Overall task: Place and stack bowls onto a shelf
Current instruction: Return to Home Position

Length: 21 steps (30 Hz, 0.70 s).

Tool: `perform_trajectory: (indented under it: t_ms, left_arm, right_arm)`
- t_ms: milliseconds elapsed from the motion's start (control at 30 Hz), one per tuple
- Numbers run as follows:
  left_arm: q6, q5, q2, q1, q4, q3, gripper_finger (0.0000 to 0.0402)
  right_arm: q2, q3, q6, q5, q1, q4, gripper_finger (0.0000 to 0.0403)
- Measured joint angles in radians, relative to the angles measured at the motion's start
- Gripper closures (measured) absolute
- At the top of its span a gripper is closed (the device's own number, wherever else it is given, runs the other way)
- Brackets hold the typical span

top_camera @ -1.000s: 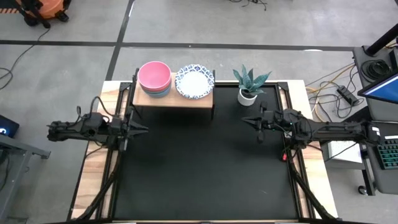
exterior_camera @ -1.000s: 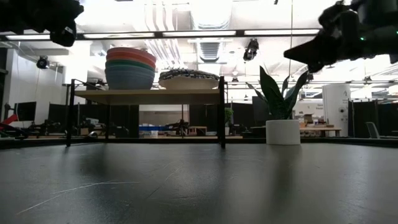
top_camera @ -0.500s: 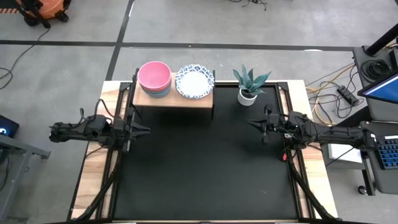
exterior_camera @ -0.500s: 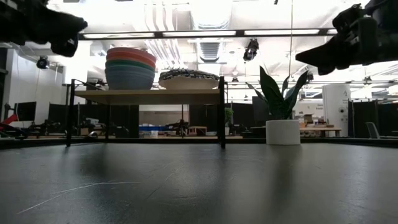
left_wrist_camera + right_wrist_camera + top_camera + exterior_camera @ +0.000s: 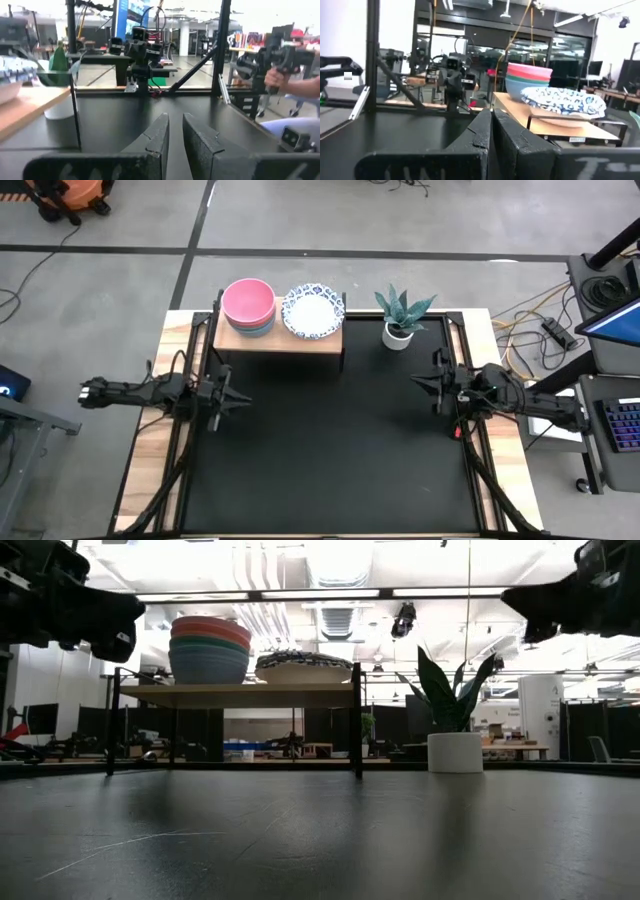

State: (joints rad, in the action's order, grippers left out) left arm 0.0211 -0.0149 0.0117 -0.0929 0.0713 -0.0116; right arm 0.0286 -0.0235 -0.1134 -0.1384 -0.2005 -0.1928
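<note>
I saw the shelf (image 5: 285, 343) at the surface's (image 5: 330, 455) far edge, near its left corner, carrying 2 stacks: plain bowls (image 5: 248, 303) topped by pink, and white patterned bowls (image 5: 313, 311) just beside. The left gripper (image 5: 238, 401) hung by the left edge, the right gripper (image 5: 419, 383) by the right edge.

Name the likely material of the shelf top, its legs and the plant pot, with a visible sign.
The shelf top looks like matte light wood: pale tan, flat board. Its legs seem black-painted metal: thin straight bars. The plant pot may be ceramic or plastic: smooth plain white wall.
</note>
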Motion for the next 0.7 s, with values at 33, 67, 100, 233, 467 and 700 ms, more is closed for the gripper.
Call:
perform_trajectory:
  t_ms: [33,67,100,233,467,700]
  left_arm:
    - [0.026,0.003,0.001,0.000,-0.001,0.000,0.0364]
    - [0.058,0.005,0.003,0.000,-0.003,0.001,0.0364]
    - [0.088,0.006,0.005,0.000,-0.004,0.002,0.0364]
    - [0.048,0.006,0.009,0.000,-0.037,-0.003,0.0364]
    - [-0.029,0.006,0.024,0.000,-0.068,-0.008,0.0364]
    - [-0.030,0.006,0.026,0.000,-0.065,-0.008,0.0364]
  right_arm:
    - [-0.010,0.003,-0.008,-0.004,0.000,0.011,0.0394]
    - [-0.024,0.010,-0.016,-0.015,0.000,0.029,0.0394]
    - [-0.028,0.011,-0.027,-0.025,0.000,0.056,0.0394]
    - [-0.024,0.011,-0.066,-0.068,0.000,0.071,0.0394]
    - [-0.013,0.011,0.021,-0.071,0.000,0.137,0.0394]
    - [0.008,0.011,0.154,-0.069,0.000,0.150,0.0394]
